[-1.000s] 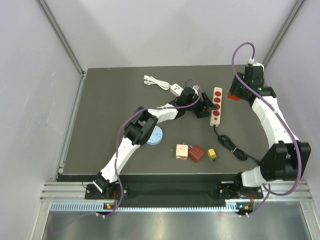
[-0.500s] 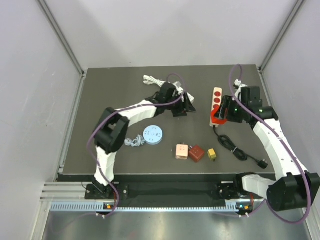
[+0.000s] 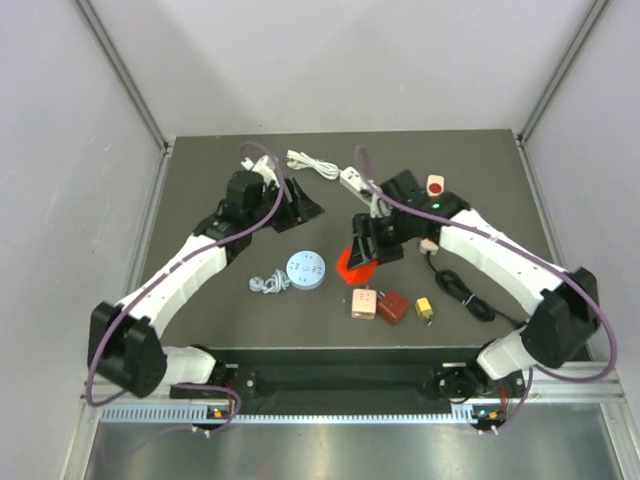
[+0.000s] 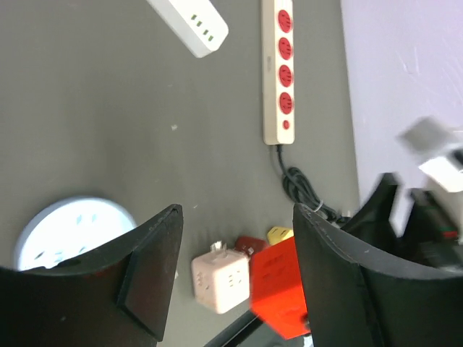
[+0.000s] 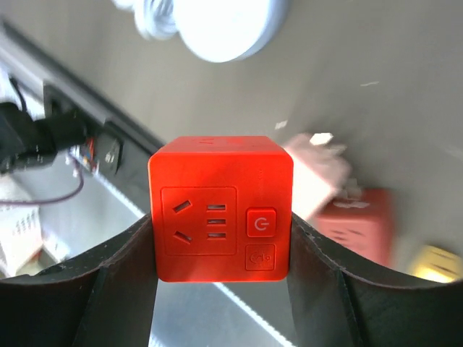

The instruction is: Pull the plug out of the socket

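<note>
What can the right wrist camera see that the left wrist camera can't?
Only the right wrist view shows the button side of the red cube, squeezed in the right claw. Only the left wrist view shows the long strip with red sockets and the white strip. Both show the round blue socket, the pink cube and that red cube.

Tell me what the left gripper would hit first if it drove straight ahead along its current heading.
The left gripper would probably meet bare table, just short of the cream cube socket; depth is unclear.
</note>
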Robot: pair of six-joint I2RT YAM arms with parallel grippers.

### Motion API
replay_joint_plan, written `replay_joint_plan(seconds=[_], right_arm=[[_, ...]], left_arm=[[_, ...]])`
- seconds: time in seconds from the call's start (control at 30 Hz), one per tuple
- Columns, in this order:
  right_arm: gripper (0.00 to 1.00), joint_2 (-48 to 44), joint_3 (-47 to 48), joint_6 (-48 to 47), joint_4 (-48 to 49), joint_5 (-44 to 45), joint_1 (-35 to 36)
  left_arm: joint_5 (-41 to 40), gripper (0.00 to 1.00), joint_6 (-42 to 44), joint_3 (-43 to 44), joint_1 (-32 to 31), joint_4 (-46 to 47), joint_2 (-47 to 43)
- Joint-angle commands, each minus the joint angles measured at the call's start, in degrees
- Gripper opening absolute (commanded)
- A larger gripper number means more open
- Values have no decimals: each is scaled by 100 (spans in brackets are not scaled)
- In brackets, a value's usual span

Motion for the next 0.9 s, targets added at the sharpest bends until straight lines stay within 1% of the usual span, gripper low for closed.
replay_joint_plan(seconds=[0.0,0.03,0.07,0.13,0.23,0.27,0.3,0.37,0.53,0.6,0.67,0.77,0.8,0.87], right_arm=[[0,561,332,671,10,-147,651],[0,694,367,743,11,-138,940],[0,843,463,804,20,-138,1082],[0,1291,569,1015,37,-191,1363],[0,1819,788,1183,-120,-270,1453],[0,2064,1007,1165,-243,-314,1470],[0,2171,1122,1139,-540,-305,1470],[1,2486,1482,1034,-840,-244,1470],[9,3189,2281,823,-1754,-86,1462],[13,3365,2406,779,-1896,-121,1444],[15,3559,2503,682,-2001,-68,1444],[26,3718,2775,507,-2142,335,1435],[37,3736,2828,480,-2142,397,1435],[48,3710,2872,462,-2047,485,1435]], left_arm=[[-599,67,200,-347,82,-386,-743],[-705,67,261,-417,100,-421,-1076],[-941,67,279,-505,117,-482,-1227],[-1110,67,340,-541,144,-614,-1587],[-1102,67,349,-567,152,-676,-1843],[-1049,67,349,-567,144,-729,-1878],[-936,67,340,-559,152,-747,-1914],[-856,67,323,-620,144,-782,-2010],[-803,67,253,-901,144,-694,-2291],[-777,67,261,-919,152,-694,-2310],[-741,67,288,-928,144,-729,-2301],[-724,67,349,-936,152,-790,-2318],[-732,67,367,-936,152,-799,-2336],[-724,67,393,-954,152,-817,-2362]])
